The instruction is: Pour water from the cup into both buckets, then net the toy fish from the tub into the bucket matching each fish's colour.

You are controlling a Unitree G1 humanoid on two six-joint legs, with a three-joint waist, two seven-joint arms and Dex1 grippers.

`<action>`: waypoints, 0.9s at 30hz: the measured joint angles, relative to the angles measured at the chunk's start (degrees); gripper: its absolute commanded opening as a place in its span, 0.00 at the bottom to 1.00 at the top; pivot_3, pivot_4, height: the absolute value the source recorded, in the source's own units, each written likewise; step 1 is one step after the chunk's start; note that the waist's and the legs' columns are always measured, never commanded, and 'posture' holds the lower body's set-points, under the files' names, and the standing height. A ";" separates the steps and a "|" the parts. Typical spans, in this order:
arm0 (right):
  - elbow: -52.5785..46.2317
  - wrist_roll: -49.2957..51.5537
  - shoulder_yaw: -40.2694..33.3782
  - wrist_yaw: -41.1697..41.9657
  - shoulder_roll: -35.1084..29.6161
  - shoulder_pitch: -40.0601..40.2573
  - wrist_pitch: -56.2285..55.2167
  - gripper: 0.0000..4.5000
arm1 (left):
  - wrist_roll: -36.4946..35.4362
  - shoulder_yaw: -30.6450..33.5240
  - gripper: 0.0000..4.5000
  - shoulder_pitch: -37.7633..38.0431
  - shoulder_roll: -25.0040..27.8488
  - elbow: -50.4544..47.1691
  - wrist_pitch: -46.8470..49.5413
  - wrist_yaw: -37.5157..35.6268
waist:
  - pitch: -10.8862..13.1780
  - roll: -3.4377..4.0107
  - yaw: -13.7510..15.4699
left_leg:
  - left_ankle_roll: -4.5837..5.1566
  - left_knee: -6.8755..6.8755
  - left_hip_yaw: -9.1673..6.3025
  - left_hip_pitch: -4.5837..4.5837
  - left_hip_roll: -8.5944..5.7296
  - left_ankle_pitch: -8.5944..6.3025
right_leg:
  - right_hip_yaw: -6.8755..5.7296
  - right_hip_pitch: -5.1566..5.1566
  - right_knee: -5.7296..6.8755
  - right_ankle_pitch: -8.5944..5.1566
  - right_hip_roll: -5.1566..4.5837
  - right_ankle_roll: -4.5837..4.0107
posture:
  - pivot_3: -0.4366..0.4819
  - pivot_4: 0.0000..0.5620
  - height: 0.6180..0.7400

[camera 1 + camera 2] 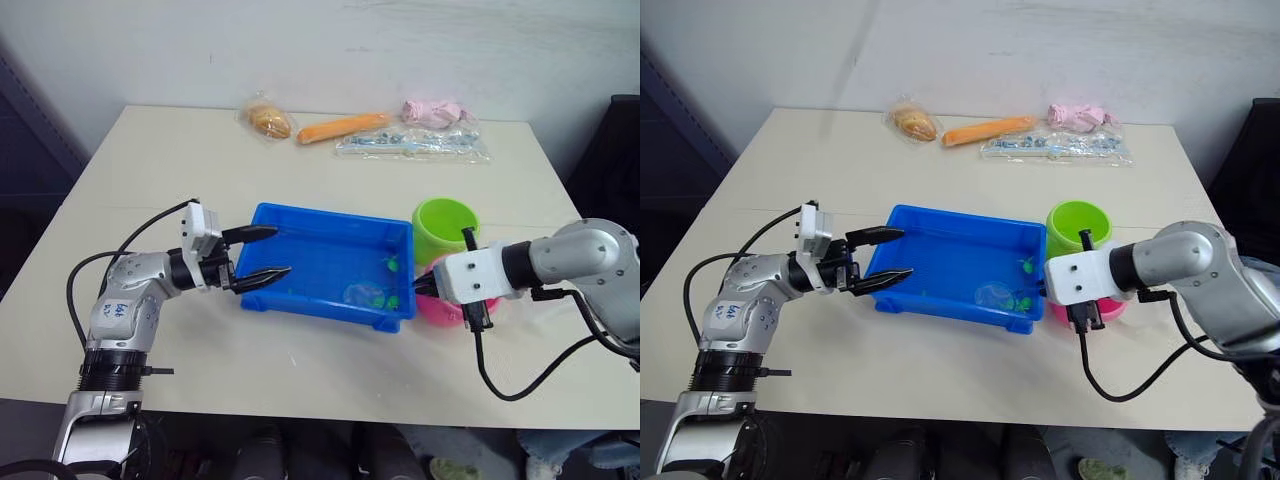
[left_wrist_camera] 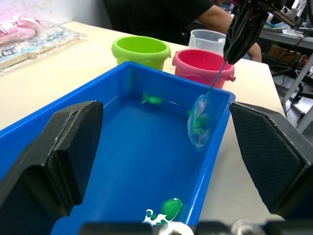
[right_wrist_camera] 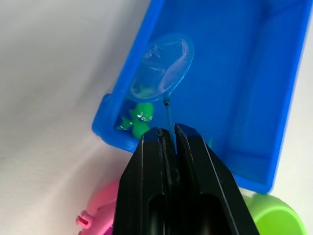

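1. Table (image 1: 300,370): a pale surface that carries every item; near its far edge lie a bagged bun (image 1: 268,121), a carrot (image 1: 343,127), and a clear packet (image 1: 415,142) with a pink cloth (image 1: 432,111).
2. Tub (image 1: 300,245): a shallow blue tray at the table's centre, holding water.
3. Buckets: the lime green bucket (image 1: 444,228) and the pink bucket (image 2: 203,64) stand side by side just beyond the tub's right end.
4. Cup (image 2: 208,39): clear, standing behind the pink bucket.
5. Left gripper (image 1: 262,256): fingers spread wide apart, holding nothing, poised at the tub's left end.
6. Right gripper (image 3: 168,138): fingers pinched together on the thin handle of the net (image 3: 164,66), over the tub's right end.
7. Net hoop: tilted, dipped in the tub's near-right corner.
8. Toy fish: green fish (image 3: 141,113) lie beside the hoop; another green fish (image 2: 152,100) floats by the right end wall.
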 measured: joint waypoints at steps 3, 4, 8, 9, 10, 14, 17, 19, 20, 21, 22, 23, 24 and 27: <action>1.77 -1.66 0.45 2.41 0.28 -1.98 -1.39 0.00 | 0.00 0.01 0.99 0.56 -0.78 -0.48 -0.05 0.47 | 0.00 0.00 0.00 | 0.00 0.00 -0.02 -0.02 0.02 0.00 | -0.04 0.00 0.00 0.00 0.01 0.00 | 0.48 0.27 1.00; 2.75 -3.02 1.38 3.31 0.49 -2.98 -2.58 0.00 | 0.01 0.03 0.99 0.84 -0.82 -0.53 -0.05 0.54 | 0.00 0.00 -0.01 | 0.00 0.00 -0.02 -0.03 0.01 0.00 | -0.05 0.00 0.00 0.00 0.00 0.00 | 0.48 0.27 1.00; 6.19 -8.24 4.17 4.56 2.11 -5.24 -6.18 0.00 | 0.01 0.01 0.99 0.79 -1.03 -0.92 -0.05 0.65 | 0.00 0.00 -0.02 | -0.01 0.00 -0.01 -0.03 -0.01 0.01 | -0.05 -0.01 0.00 0.00 0.00 0.00 | 0.48 0.27 1.00; 7.05 -9.44 4.55 4.94 2.17 -5.44 -6.71 0.00 | 0.01 0.01 0.99 0.79 -1.09 -1.05 -0.06 0.66 | 0.00 0.00 -0.02 | -0.01 0.00 -0.01 -0.04 0.00 0.01 | -0.06 -0.02 0.01 0.00 0.00 0.00 | 0.48 0.27 1.00; 8.12 -10.37 4.84 5.30 2.23 -5.87 -7.29 0.00 | 0.01 0.02 0.99 0.78 -1.09 -1.06 -0.07 0.68 | 0.00 0.01 -0.02 | -0.02 0.00 -0.01 -0.05 0.00 0.01 | -0.07 -0.02 0.02 0.00 0.00 0.00 | 0.48 0.27 1.00; 11.56 -13.47 5.83 5.85 3.03 -8.40 -10.18 0.00 | 0.01 0.01 0.99 0.70 -1.12 -1.05 -0.10 0.69 | 0.00 0.01 -0.02 | -0.03 0.01 -0.01 -0.06 0.00 0.01 | -0.08 -0.03 0.03 0.00 0.00 0.00 | 0.48 0.27 1.00; 14.19 -16.28 6.35 5.03 5.18 -10.10 -13.05 0.00 | 0.01 0.02 0.99 0.65 -1.15 -1.04 -0.13 0.65 | 0.00 0.01 -0.04 | -0.04 0.01 0.00 -0.06 0.00 0.02 | -0.10 -0.03 0.03 0.00 0.00 0.00 | 0.48 0.27 1.00; 16.82 -18.42 6.36 2.21 7.78 -11.35 -14.77 0.00 | 0.01 0.07 0.99 0.60 -1.15 -0.98 -0.15 0.63 | 0.00 0.01 -0.13 | -0.05 0.02 0.00 -0.06 0.00 0.03 | -0.10 -0.03 0.05 0.00 0.00 0.00 | 0.48 0.27 1.00; 18.97 -20.20 6.33 -1.25 10.24 -12.66 -16.30 0.00 | 0.01 0.02 0.99 0.48 -1.21 -0.98 -0.16 0.63 | 0.01 0.01 -0.30 | -0.06 0.04 0.02 -0.07 0.00 0.03 | -0.09 -0.06 0.07 0.00 -0.01 0.00 | 0.48 0.27 1.00; 20.70 -21.63 6.29 -4.59 12.21 -13.78 -17.86 0.00 | 0.01 -0.03 0.99 0.40 -1.28 -0.99 -0.16 0.60 | 0.01 0.01 -0.61 | -0.09 0.04 0.02 -0.07 0.01 0.05 | -0.09 -0.07 0.09 0.00 0.00 0.00 | 0.48 0.27 1.00; 22.04 -22.79 6.23 -7.68 13.59 -14.75 -19.36 0.00 | 0.01 -0.11 0.99 0.26 -1.40 -0.99 -0.16 0.57 | 0.01 0.02 -0.79 | -0.12 0.04 0.01 -0.09 0.01 0.06 | -0.11 -0.09 0.16 0.00 0.00 0.00 | 0.48 0.27 1.00; 23.07 -23.83 5.91 -10.45 14.34 -15.33 -21.16 0.00 | 0.01 -0.15 0.99 0.08 -1.50 -0.99 -0.16 0.54 | 0.01 0.02 -1.05 | -0.13 0.03 0.01 -0.13 0.03 0.07 | -0.16 -0.10 0.15 0.00 0.01 0.00 | 0.48 0.27 1.00; 23.92 -24.27 5.23 -12.32 14.70 -15.60 -22.36 0.00 | 0.01 -0.11 0.99 0.02 -1.48 -0.98 -0.16 0.54 | 0.01 0.03 -1.09 | -0.15 0.03 0.01 -0.22 0.03 0.08 | -0.27 -0.10 0.12 0.00 0.00 0.00 | 0.48 0.27 1.00; 23.84 -23.44 2.90 -13.87 14.72 -14.89 -23.38 0.00 | 0.02 -0.13 0.99 -0.03 -1.48 -0.80 -0.15 0.50 | 0.02 0.03 -1.07 | -0.14 0.03 0.00 -0.30 0.02 0.08 | -0.32 -0.09 0.03 0.00 -0.02 0.00 | 0.48 0.27 1.00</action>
